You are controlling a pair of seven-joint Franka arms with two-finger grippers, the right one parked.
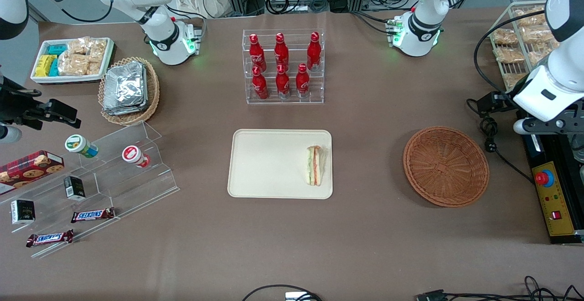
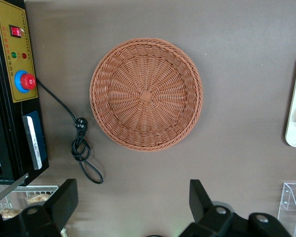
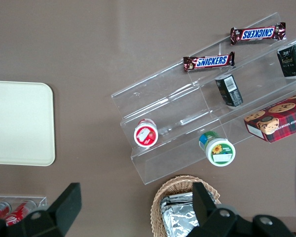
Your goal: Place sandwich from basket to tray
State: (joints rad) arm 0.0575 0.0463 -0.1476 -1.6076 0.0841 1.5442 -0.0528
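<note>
Tray [image 1: 273, 164] sits in the middle of the table; sandwich [image 1: 314, 165] lies on it at the edge facing the basket [image 1: 446, 166]. Basket holds nothing. Gripper [image 2: 133, 207] hovers above the basket, fingers [image 2: 64, 200] spread, gripping nothing.

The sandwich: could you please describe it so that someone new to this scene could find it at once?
Start at the flat cream-beige rectangular tray in the table's middle, nearer the front camera than the rack of red bottles. The small triangular white-bread sandwich lies on it, at the edge facing the empty reddish-brown wicker basket. Its striped filling sets it apart.
</note>
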